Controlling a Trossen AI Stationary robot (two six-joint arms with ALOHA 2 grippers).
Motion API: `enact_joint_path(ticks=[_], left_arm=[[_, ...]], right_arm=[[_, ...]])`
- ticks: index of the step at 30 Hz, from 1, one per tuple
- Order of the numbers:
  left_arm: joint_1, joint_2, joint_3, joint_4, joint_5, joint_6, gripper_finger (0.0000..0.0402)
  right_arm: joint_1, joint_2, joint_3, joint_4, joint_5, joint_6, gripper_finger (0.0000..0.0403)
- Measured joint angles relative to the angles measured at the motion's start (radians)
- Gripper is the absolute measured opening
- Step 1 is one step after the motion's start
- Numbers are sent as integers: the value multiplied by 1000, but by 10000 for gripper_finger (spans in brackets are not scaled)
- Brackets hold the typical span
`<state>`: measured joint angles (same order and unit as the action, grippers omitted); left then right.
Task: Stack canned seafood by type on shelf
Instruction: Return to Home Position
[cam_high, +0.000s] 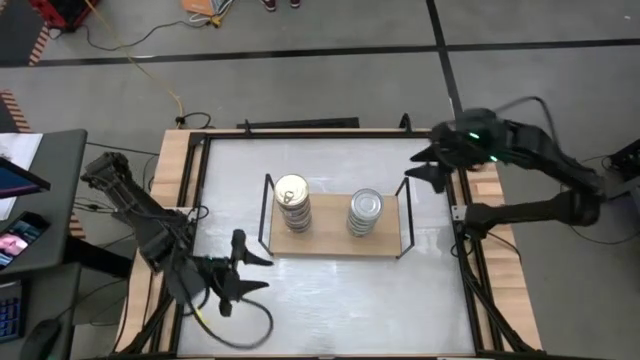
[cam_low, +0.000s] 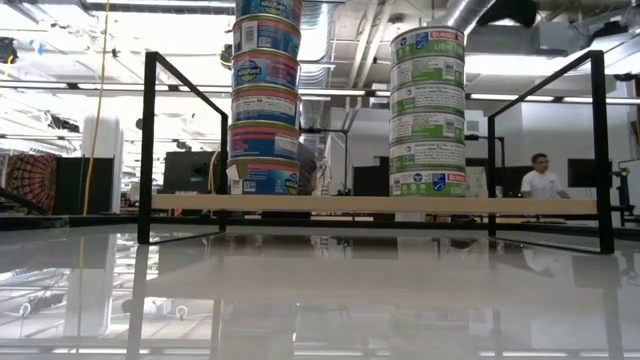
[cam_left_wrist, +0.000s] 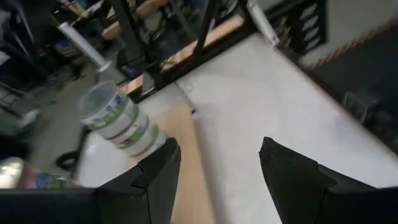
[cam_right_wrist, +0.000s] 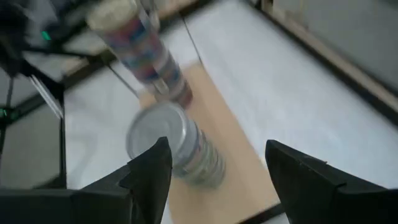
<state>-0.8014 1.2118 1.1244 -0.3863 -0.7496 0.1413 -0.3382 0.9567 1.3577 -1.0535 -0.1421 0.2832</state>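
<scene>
Two upright stacks of canned seafood stand on the shelf (cam_high: 330, 238), which lies mid-worktop: the gold-lidded, blue-and-red-labelled stack (cam_high: 291, 200) toward its left end, the silver-lidded, green-labelled stack (cam_high: 365, 212) toward its right. Your left gripper (cam_high: 262, 272) hangs just off the shelf's left short end, toward the worktop's left edge, fingers spread and empty. Your right gripper (cam_high: 415, 168) hovers beside the right wire frame, likewise spread wide and holding nothing. Each pincer points inward at the tins, the right one nearer the green stack. Both stacks are tall and narrow, their long axes vertical, so any retreat home looks safest drawn outward, away from them.
</scene>
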Motion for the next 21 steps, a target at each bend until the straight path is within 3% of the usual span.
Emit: enact_joint_path(ticks=[4, 7, 21], left_arm=[[45, -115, -179, 217, 127, -1, 210], [68, -194, -285, 314, 166, -19, 210], [169, -556, -695, 600, 142, -43, 210]], right_arm=[[95, -138, -94, 128, 118, 55, 282], [163, -212, -169, 196, 194, 74, 282], [443, -438, -535, 380, 578, 76, 282]])
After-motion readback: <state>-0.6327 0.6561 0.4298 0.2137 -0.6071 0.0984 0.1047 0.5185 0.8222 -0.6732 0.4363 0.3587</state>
